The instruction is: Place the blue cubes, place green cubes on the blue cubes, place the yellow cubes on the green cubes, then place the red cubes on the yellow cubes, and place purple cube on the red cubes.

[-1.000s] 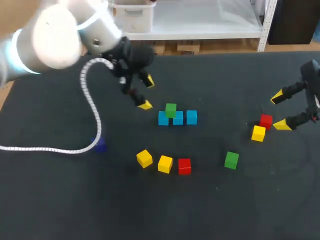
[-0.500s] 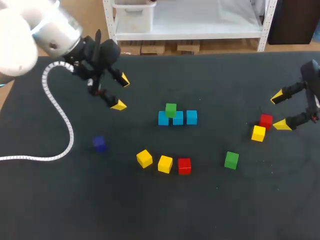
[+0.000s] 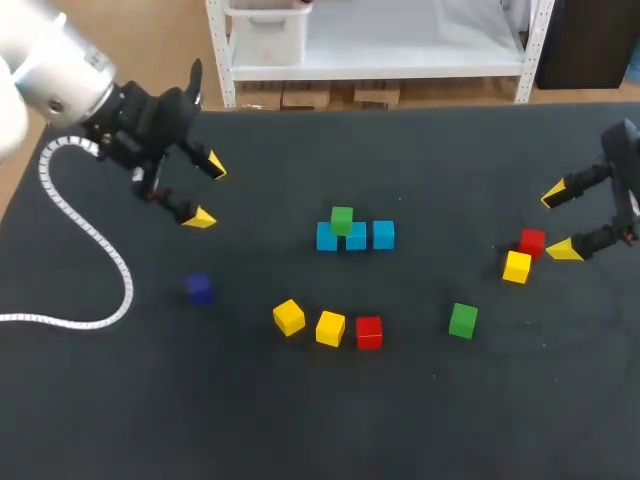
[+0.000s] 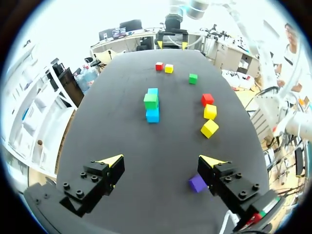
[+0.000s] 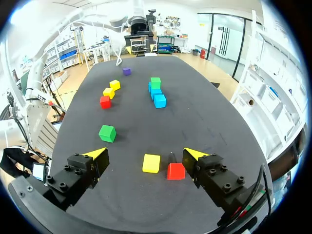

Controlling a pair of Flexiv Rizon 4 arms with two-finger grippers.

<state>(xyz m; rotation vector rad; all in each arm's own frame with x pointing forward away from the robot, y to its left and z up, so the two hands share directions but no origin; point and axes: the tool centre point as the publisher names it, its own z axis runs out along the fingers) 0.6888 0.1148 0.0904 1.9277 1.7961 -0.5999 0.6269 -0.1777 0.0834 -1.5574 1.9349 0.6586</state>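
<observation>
loose green cube (image 3: 463, 320) off the right end of the blue row (image 3: 355, 236), far closer to right tool (image 3: 559, 222), spread wide and empty; left tool (image 3: 207, 192) wide too, past the row's left end.

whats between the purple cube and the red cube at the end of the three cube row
A yellow cube nearer the purple cube, then a second yellow cube right beside the red cube. The head view shows it best.
</observation>
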